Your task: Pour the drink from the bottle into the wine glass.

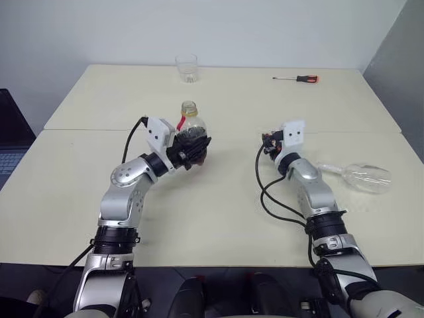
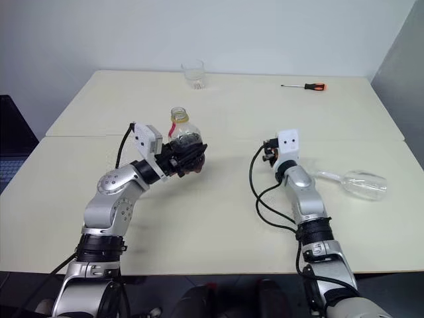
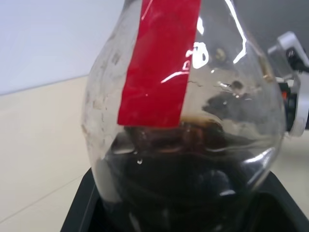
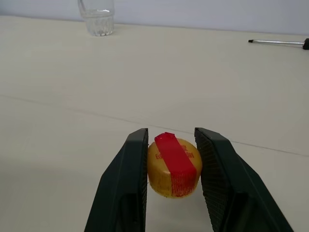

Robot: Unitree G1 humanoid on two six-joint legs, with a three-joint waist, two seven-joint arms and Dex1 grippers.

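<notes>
Right claw (image 4: 171, 166), arm level, pinches one cap (image 4: 174, 165); left claw (image 1: 191, 151), raised, grips one uncapped bottle (image 1: 190, 122).

Uncapped bottle (image 1: 190, 126) upright, wine glass (image 1: 361, 176) toppled

One small squat clear plastic bottle (image 1: 190, 126) holding dark liquid. One yellow cap with a red stripe (image 4: 174, 165). One tall clear stemmed wine glass (image 1: 361, 176), lying at three o'clock. One short clear tumbler (image 1: 187, 67) at twelve o'clock. One orange-handled screwdriver (image 1: 297, 79) at one o'clock.
</notes>
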